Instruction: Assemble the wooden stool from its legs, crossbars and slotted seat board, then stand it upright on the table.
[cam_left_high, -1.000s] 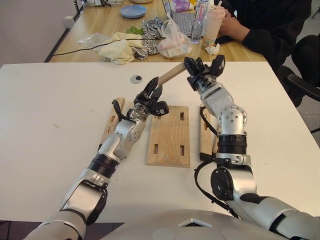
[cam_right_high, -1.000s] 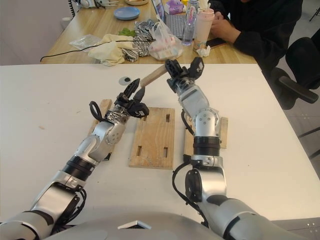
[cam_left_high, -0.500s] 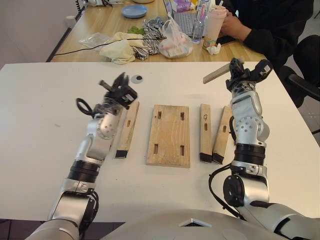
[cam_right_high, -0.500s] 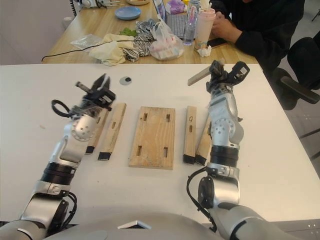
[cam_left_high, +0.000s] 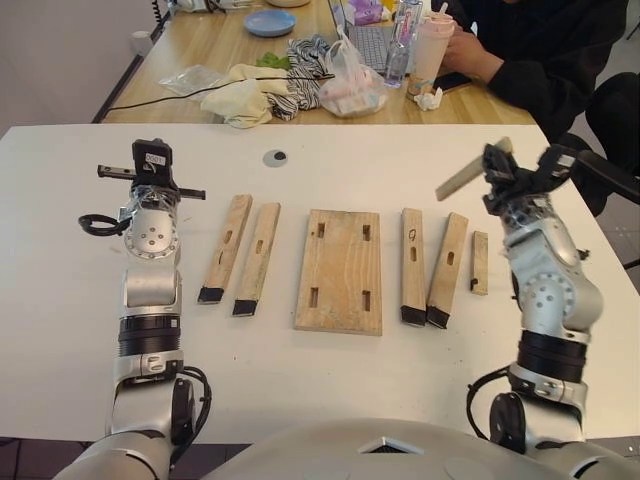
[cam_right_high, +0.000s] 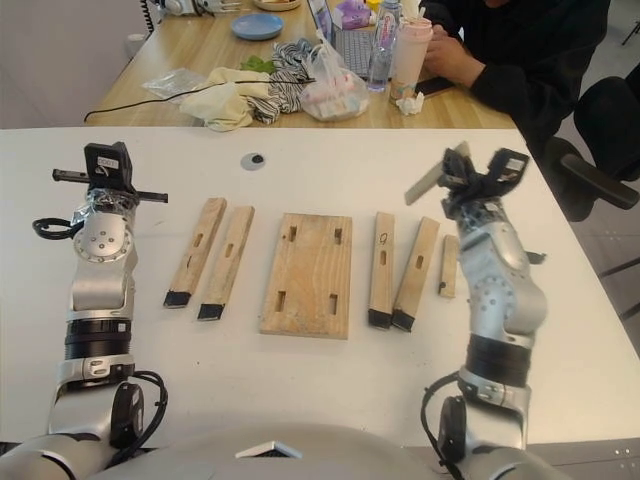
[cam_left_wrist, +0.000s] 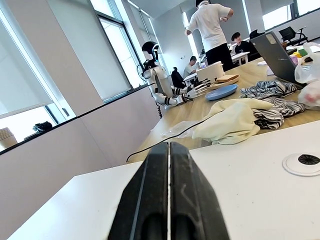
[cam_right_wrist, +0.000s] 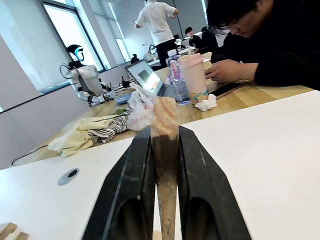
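Left eye view: the right end effector (cam_left_high: 512, 178) is raised over the far right of the flat white counter (cam_left_high: 90, 330), its two fingers closed on a short pale wooden crossbar (cam_left_high: 460, 181). The crossbar is gripped near one end, and its long axis is tilted, with the free end pointing left. Two slotted wooden legs with dark tips (cam_left_high: 412, 265) (cam_left_high: 446, 268) lie flat below and to the near left of this end effector, just beside each other, their long axes running near to far. A second short crossbar (cam_left_high: 480, 262) is laid just right of them, parallel. The rectangular slotted seat board (cam_left_high: 340, 270) rests at the middle of the counter, and two further slotted legs (cam_left_high: 225, 248) (cam_left_high: 257, 258) lie to its left.

The right arm is judged the nearer to the right pair of legs, so the held crossbar would have to be brought down and turned across a leg's length to meet a slot.

The left end effector (cam_left_wrist: 169, 150) is held above the far left of the counter, fingers pressed together on nothing. Bare white surface shows between all parts. Behind the counter stands a cluttered wooden table (cam_left_high: 180, 50).
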